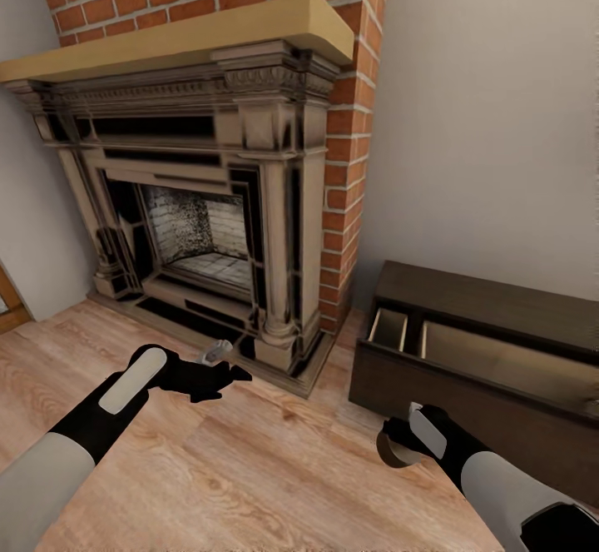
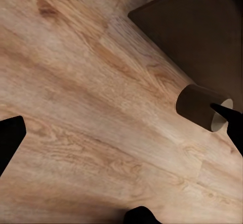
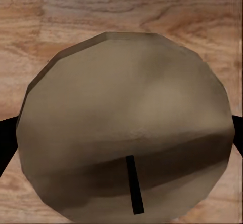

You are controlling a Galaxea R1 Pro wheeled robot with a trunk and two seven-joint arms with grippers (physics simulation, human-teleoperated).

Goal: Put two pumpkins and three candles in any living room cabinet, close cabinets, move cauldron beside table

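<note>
A stubby beige-tan candle (image 1: 394,446) hangs just above the wood floor, and my right gripper (image 1: 405,444) is shut on it. In the right wrist view the candle (image 3: 126,133) sits between the black fingers, its dark wick facing the camera. The left wrist view catches the same candle (image 2: 200,106) from the side, beside the cabinet's dark corner (image 2: 197,26). The long, low dark-brown cabinet (image 1: 466,419) stands at the right with a top drawer (image 1: 491,360) pulled out, showing a pale beige interior. My left gripper (image 1: 218,379) hovers open over the floor in front of the fireplace, holding nothing.
A stone fireplace (image 1: 208,227) with a tan mantel (image 1: 191,36) and a red brick chimney fills the back left. A grey wall (image 1: 491,119) rises behind the cabinet. Wood floor (image 1: 249,469) stretches between my arms.
</note>
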